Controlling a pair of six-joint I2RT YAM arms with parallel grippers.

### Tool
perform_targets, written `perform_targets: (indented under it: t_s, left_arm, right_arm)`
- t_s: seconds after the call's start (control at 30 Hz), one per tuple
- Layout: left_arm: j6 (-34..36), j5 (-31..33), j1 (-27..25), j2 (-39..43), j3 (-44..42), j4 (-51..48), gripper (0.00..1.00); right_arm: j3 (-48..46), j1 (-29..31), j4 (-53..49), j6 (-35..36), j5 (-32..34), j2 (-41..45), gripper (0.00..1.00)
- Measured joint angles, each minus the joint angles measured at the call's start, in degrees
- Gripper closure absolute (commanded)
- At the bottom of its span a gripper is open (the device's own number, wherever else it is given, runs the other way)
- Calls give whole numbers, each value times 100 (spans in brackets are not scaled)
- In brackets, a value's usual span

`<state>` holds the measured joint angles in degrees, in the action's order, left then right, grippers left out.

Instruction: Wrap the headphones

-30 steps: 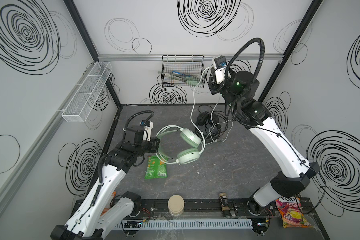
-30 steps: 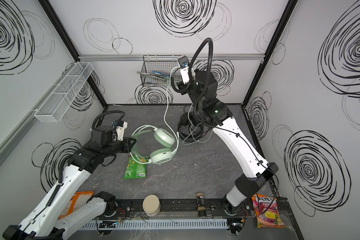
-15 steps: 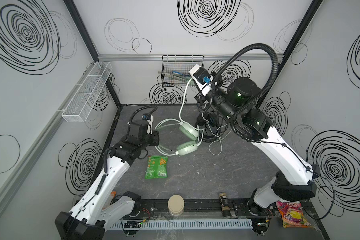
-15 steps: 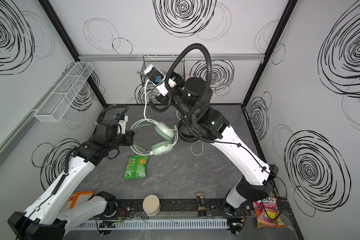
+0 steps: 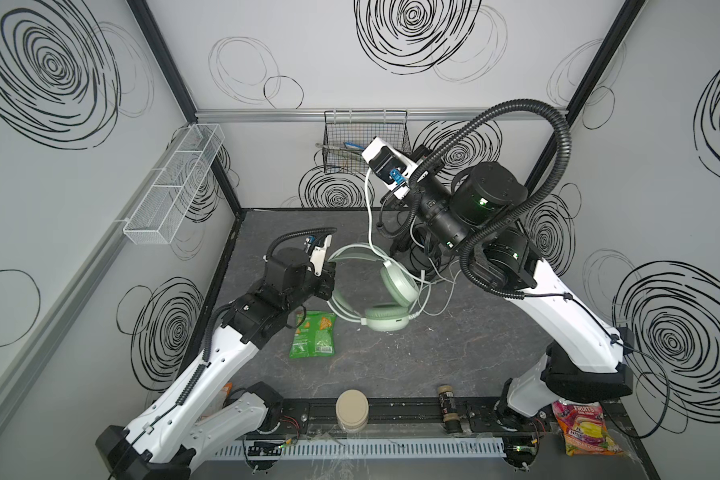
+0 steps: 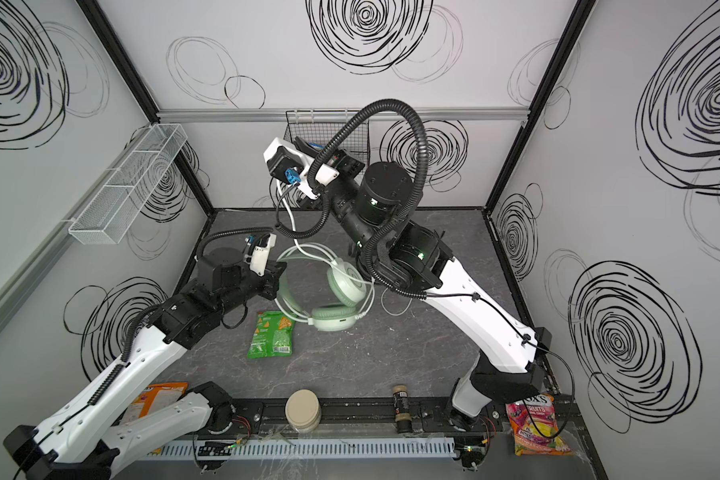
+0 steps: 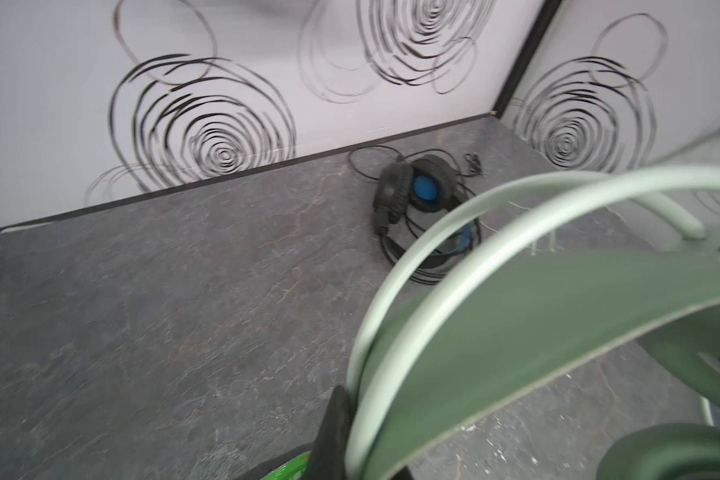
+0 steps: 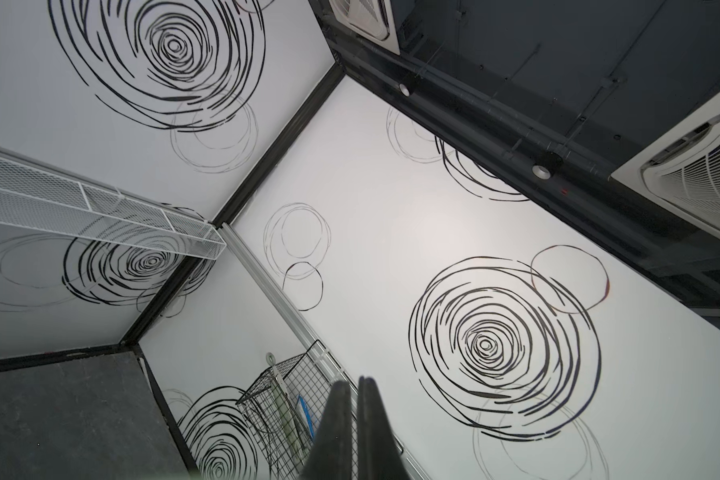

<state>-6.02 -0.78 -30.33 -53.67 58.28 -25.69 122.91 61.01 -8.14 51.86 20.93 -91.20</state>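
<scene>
The mint-green headphones (image 5: 398,284) hang in the air over mid-table, tilted. My left gripper (image 5: 330,272) is shut on their headband (image 7: 516,324), and a black finger (image 7: 333,432) presses beside the band. Their pale cable (image 5: 368,216) climbs from the headband up to my right gripper (image 8: 353,384). That gripper is raised high near the back wall, its fingers shut and pointing upward. The cable does not show at the fingertips. The black headphones (image 7: 416,191) with a blue earcup lie at the back among their black cable, partly behind my right arm (image 5: 449,232).
A green snack bag (image 5: 312,334) lies just in front of the left gripper. A black wire basket (image 5: 350,137) hangs on the back wall and a white mesh shelf (image 5: 171,187) on the left wall. A round lid (image 5: 352,409), small bottle (image 5: 446,403) and candy bag (image 5: 585,424) line the front rail.
My right gripper has swung left across the back with the pale cable trailing from it. My left gripper has carried the mint-green headphones a little to the right.
</scene>
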Motion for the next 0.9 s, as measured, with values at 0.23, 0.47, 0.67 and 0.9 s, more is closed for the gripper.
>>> perform_targets:
  t_s: [0.23, 0.47, 0.67, 0.9]
  left_arm:
    - [160, -870, -450, 122, 2, 48, 100]
    - [-131, -1412, -1615, 37, 186, 398, 100]
    - [-492, -1827, -1648, 37, 601, 798, 100]
    - [-984, -2505, -1364, 105, 896, 1473, 100]
  right_arm:
    - [-39, 0, 2, 164, 63, 0, 100]
    - [-199, -11, 20, 175, 101, 2, 100]
    - [-323, -232, -11, -85, 136, -11, 100]
    - [-378, -649, -48, -588, 175, -13, 100]
